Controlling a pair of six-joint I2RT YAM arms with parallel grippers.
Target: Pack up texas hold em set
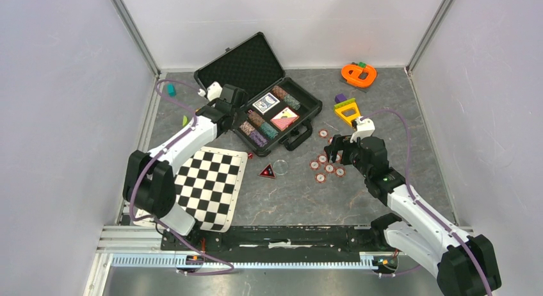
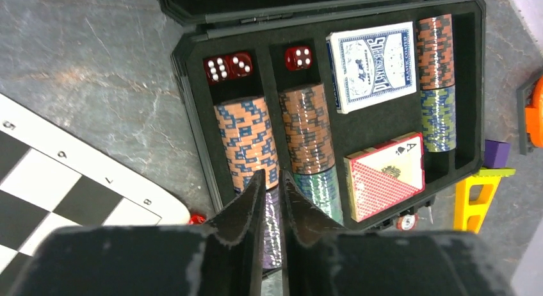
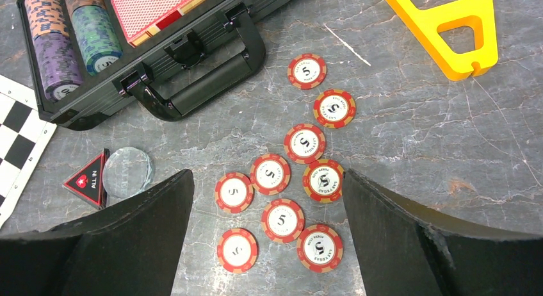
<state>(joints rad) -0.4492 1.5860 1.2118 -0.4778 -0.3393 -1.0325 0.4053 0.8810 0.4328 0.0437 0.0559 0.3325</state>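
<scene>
Since only the right wrist view reads them clearly, I count nine loose chips there, red-and-white, flat on the desk under the right fingers, which are spread wide and hold nothing. Beside them lie a triangular "ALL IN" marker and a clear disc, near the checkered mat.

Beyond sits the briefcase, black, with its foam-lined lid tipped back and its handle facing the chips. The left fingers hover over its near edge, all but closed on nothing I can see. Only the left wrist view shows four red dice. It also shows the chip stacks, a blue deck and a red deck.
</scene>
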